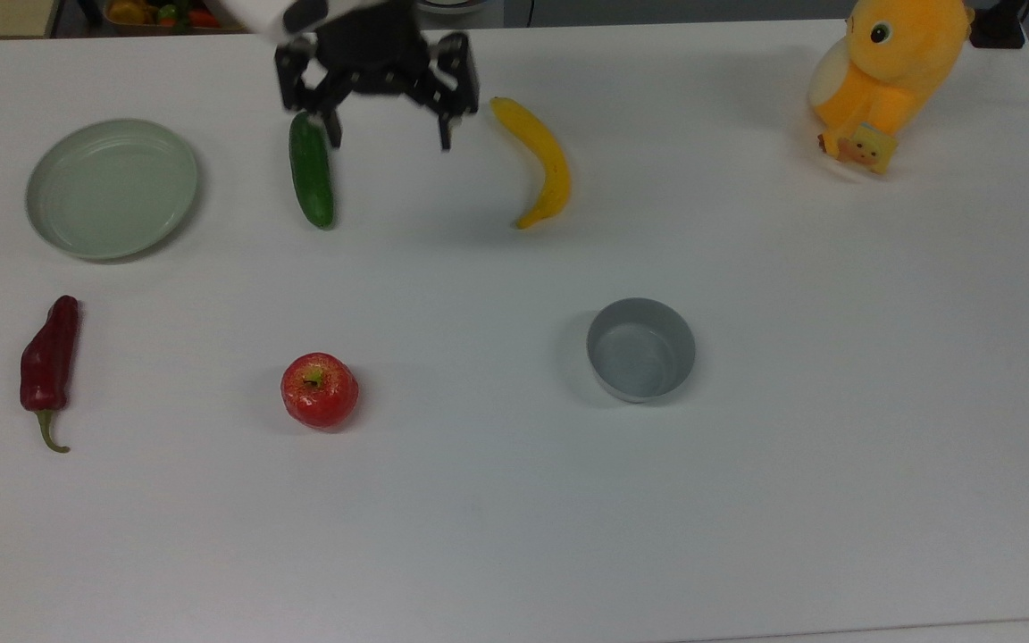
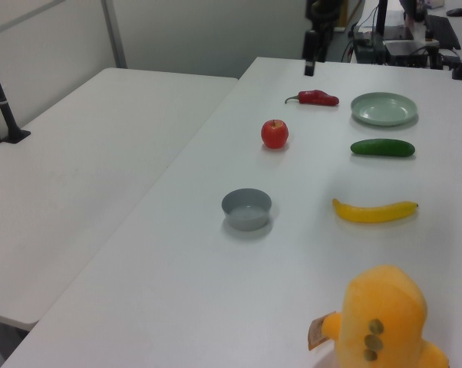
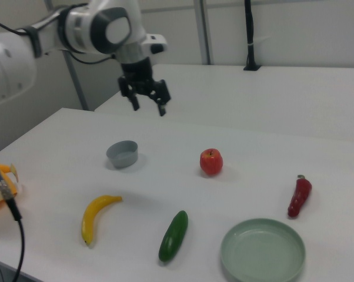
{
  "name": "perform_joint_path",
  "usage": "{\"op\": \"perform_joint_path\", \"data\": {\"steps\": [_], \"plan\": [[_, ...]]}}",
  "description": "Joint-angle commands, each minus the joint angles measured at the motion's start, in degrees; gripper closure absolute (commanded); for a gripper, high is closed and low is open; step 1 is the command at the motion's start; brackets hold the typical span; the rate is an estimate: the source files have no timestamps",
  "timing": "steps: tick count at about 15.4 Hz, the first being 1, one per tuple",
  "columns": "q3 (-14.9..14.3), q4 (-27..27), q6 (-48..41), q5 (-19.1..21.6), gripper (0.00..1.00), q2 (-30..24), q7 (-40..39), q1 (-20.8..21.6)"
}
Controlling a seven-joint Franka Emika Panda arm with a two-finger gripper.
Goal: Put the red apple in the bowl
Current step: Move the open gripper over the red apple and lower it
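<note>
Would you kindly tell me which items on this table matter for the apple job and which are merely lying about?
Needed: red apple, grey bowl, open tool.
Lying about: green plate, cucumber, banana, chili pepper, orange plush toy.

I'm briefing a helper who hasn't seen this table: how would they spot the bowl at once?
On the white table, in the top view, find the red apple; the bowl stands alone to its right. It is small, grey and straight-sided, unlike the wider, shallow green plate.
</note>
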Motion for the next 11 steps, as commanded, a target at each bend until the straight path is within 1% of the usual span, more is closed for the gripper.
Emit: {"op": "perform_joint_path", "data": {"steps": [1,4,6,11], "plan": [[-0.48,5.82,6.65,-0.84,0.0,7.23,-4.98,-1.89],[-0.3,5.56,12.71,-0.67,0.0,9.96,-7.62,-3.9],[-0.3,5.29,16.5,-0.41,0.0,12.06,-7.62,-5.05],[-0.3,3.45,22.48,-0.32,0.0,16.02,-7.62,-5.58]]}}
